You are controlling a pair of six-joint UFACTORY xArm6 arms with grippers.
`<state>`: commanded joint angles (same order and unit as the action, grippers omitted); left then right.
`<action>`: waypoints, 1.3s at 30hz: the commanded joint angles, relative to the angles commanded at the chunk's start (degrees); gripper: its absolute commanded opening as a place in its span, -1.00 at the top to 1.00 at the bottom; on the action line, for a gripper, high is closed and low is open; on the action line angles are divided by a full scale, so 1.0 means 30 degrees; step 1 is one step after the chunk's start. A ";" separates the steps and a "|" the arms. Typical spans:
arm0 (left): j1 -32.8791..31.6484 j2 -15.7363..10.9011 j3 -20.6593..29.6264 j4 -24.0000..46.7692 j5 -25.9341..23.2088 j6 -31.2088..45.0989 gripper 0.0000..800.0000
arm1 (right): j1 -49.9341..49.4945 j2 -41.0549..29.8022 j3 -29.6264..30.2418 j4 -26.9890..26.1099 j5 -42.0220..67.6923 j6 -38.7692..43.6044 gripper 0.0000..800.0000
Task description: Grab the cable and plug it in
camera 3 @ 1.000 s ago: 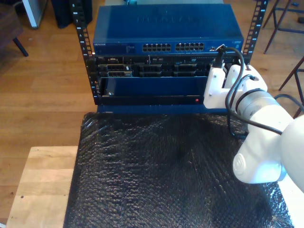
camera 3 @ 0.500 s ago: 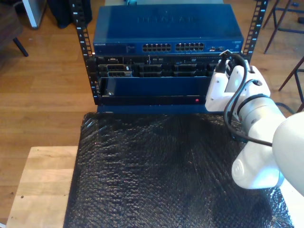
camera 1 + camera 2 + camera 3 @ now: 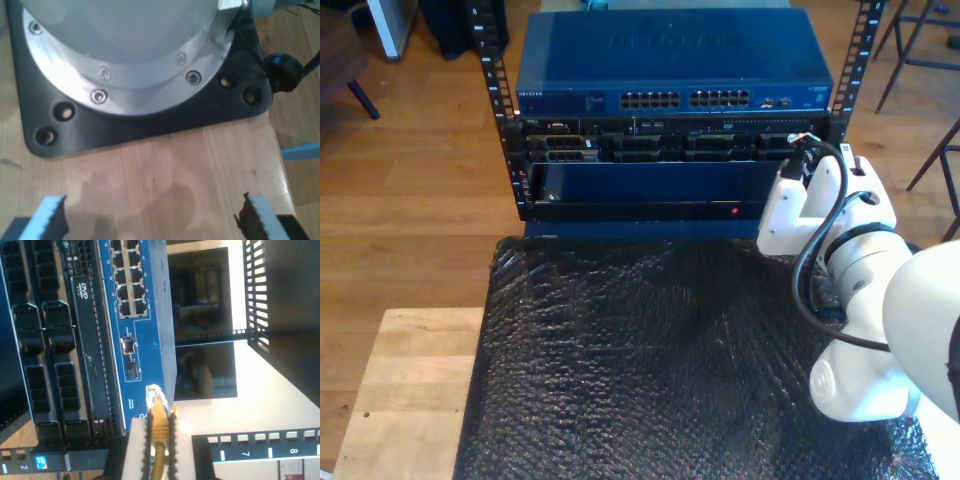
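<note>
My second gripper [image 3: 159, 440] is clamped on the cable [image 3: 159, 442], its two pale pads pressing the yellow boot from either side. The clear plug [image 3: 153, 396] sticks out past the fingertips, and the cable's long axis runs straight along the gripper, with the plug end pointing toward the face of the blue network switch [image 3: 145, 325]. The plug tip sits just short of the switch's front panel, near its edge, beyond the two small single ports and away from the main block of sockets [image 3: 127, 282]; I cannot tell whether it touches the panel.

In the exterior view the white arm [image 3: 860, 290] stands in front of the switch [image 3: 670, 60], at the end of the rack [image 3: 670, 150] on that view's right, above the black bubble-wrap mat [image 3: 660, 360]. A black hose [image 3: 810, 250] loops along the arm.

My first gripper [image 3: 152, 220] is spread wide with nothing between its blue-padded fingers [image 3: 50, 215], hanging over a wooden surface [image 3: 170, 170] beside a black base plate [image 3: 145, 120] carrying a round metal flange [image 3: 130, 45]
</note>
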<state>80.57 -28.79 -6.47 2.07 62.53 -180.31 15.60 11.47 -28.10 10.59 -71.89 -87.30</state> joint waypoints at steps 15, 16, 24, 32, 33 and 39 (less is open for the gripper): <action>0.0000 0.0029 0.0000 0.0000 0.0000 0.0000 -1.00 | 0.0352 0.1172 -0.0293 -0.0029 -0.2022 0.0176 1.00; 0.0029 0.0029 0.0000 0.0000 0.0000 0.0000 -1.00 | 0.0469 0.1201 -0.0322 -0.0029 -0.2051 0.0205 1.00; 0.0000 0.0000 0.0000 0.0000 0.0000 0.0000 -1.00 | 0.1084 0.2139 -0.0908 -0.0088 -0.2315 0.0088 1.00; 0.0029 0.0029 0.0000 0.0000 0.0000 0.0000 -1.00 | 0.1788 0.3692 -0.2227 0.0029 -0.3575 -0.0029 1.00; 0.0000 0.0029 0.0000 0.0000 0.0000 0.0000 -1.00 | 0.1905 0.3868 -0.2256 0.0059 -0.3575 -0.0029 1.00; 0.0000 0.0000 0.0000 0.0000 0.0000 0.0000 -1.00 | 0.2520 0.4454 -0.3018 0.1084 -0.4396 -0.0908 1.00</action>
<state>80.57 -28.79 -6.47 2.07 62.53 -180.31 23.16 24.84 -37.15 13.85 -85.08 -90.02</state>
